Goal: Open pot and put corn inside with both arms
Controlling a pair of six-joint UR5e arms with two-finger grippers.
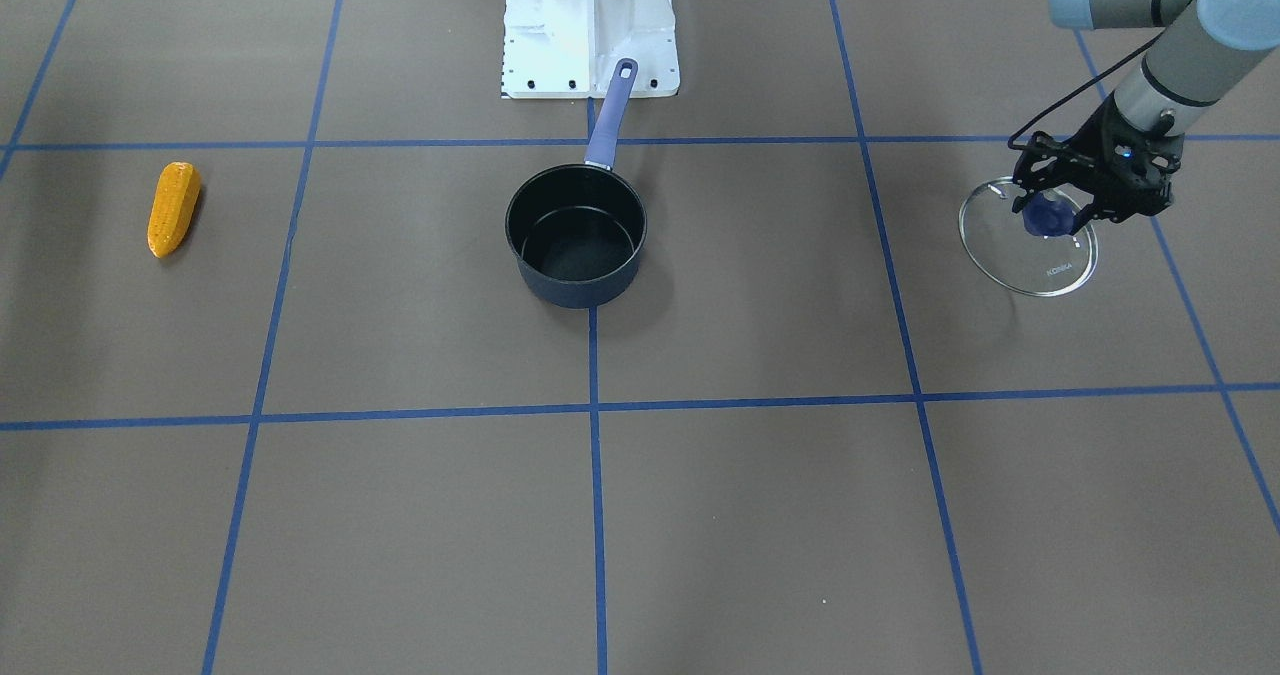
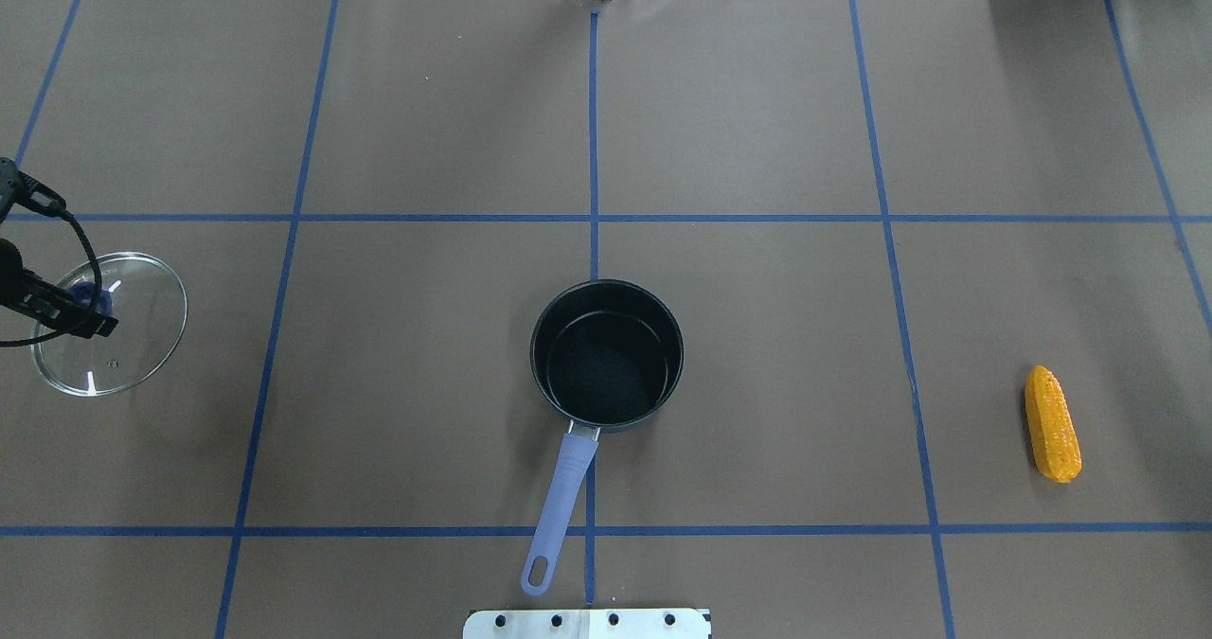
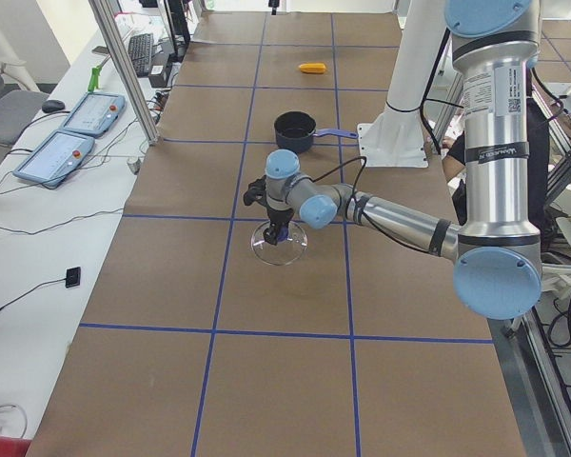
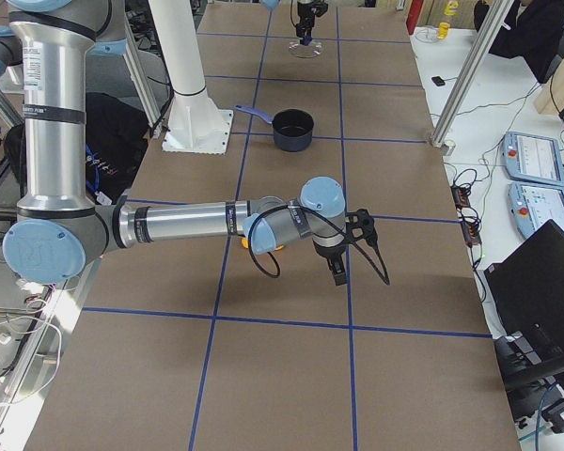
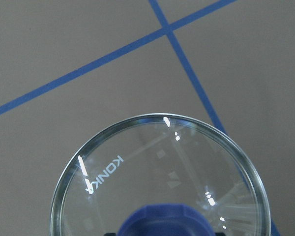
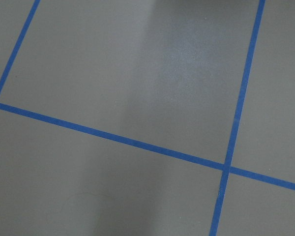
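Observation:
The dark pot [image 1: 580,293] stands open and empty at the table's middle, its blue handle toward the robot base; it also shows in the overhead view [image 2: 606,353]. Its glass lid [image 1: 1045,267] with a blue knob is held above the table far to my left. My left gripper [image 1: 1052,213] is over it and shut on the knob; the left wrist view shows the lid [image 5: 157,167] close below. The corn [image 1: 173,209] lies alone far to my right [image 2: 1052,423]. My right gripper [image 4: 338,274] hangs over the table near the corn; I cannot tell whether it is open or shut.
The white mounting base [image 1: 590,25] stands behind the pot's handle. Blue tape lines cross the brown table. The right wrist view shows only bare table and tape. Tablets and cables lie on a side bench [image 3: 67,133] past the table's far edge.

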